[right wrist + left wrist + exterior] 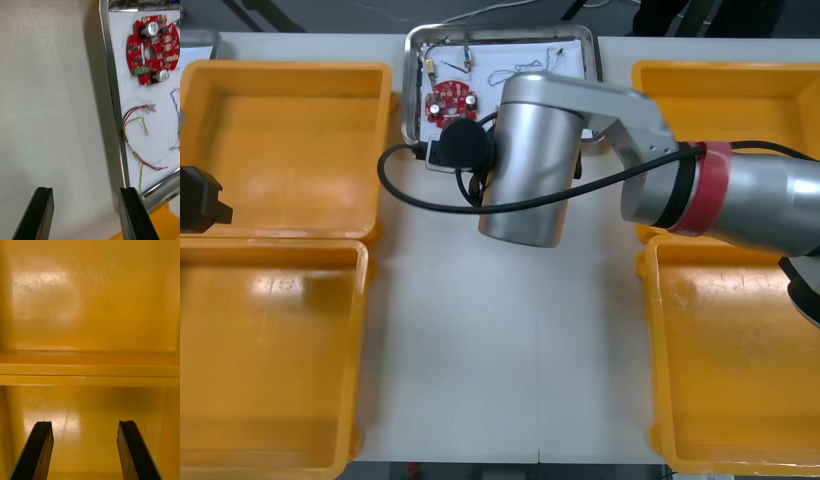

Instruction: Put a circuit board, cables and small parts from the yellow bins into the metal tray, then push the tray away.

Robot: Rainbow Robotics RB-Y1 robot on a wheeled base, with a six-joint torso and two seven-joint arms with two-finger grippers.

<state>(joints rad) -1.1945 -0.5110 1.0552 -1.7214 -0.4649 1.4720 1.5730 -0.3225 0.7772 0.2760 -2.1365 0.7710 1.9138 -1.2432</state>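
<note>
Pushing loaded metal tray [411, 90] away.
With right claw [85, 191] released beside tray, move clear of the rim; leave left claw [84, 423] released, well apart.

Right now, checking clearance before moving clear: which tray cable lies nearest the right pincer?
The red and yellow cable, by the tray rim beside the open right pincer; the blue and white cable lies farther in.

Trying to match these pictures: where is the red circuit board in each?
Front view: circuit board in the metal tray's left part.
Right wrist view: beyond the right gripper, inside the tray rim.
Left wrist view: left gripper over yellow bins instead.
Shared landmark: tray rim.
</note>
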